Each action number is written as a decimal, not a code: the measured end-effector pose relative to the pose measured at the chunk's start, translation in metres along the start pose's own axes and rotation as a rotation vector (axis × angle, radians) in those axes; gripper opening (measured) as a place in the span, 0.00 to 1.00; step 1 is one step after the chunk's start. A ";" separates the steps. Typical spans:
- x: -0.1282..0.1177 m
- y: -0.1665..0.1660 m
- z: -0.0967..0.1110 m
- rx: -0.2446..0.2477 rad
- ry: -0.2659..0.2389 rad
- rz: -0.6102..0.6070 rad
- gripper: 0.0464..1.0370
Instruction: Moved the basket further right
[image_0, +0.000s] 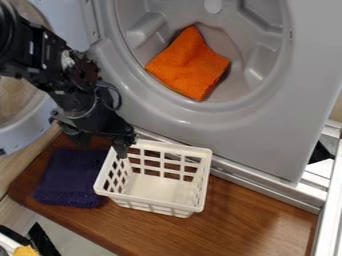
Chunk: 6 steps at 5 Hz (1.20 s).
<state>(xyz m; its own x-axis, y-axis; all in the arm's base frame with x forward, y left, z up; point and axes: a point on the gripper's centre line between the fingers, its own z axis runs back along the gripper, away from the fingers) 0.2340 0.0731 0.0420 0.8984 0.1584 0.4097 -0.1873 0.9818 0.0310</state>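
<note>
One yellow thing (25, 250) lies nearer than the spread pincer (102, 148); right of the pincer, one white basket (152, 206); lower left, one navy cloth (70, 175); upper right, one orange cloth (189, 65).

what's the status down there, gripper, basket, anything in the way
gripper open, at white basket's upper-left corner in view; basket upright on wooden surface; navy towel beside it on the left, off the rightward path

Soft, even light, faint sheen on the grey rim (194, 116), shadow beside the orange cloth (189, 65)
</note>
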 end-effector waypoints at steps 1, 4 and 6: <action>-0.003 -0.001 -0.003 -0.007 0.016 0.003 0.96; -0.019 0.005 -0.046 -0.084 0.066 0.077 0.96; -0.018 0.010 -0.075 -0.045 0.140 0.056 0.92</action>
<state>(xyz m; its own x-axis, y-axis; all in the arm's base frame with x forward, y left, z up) 0.2461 0.0880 -0.0336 0.9342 0.2229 0.2786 -0.2235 0.9742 -0.0303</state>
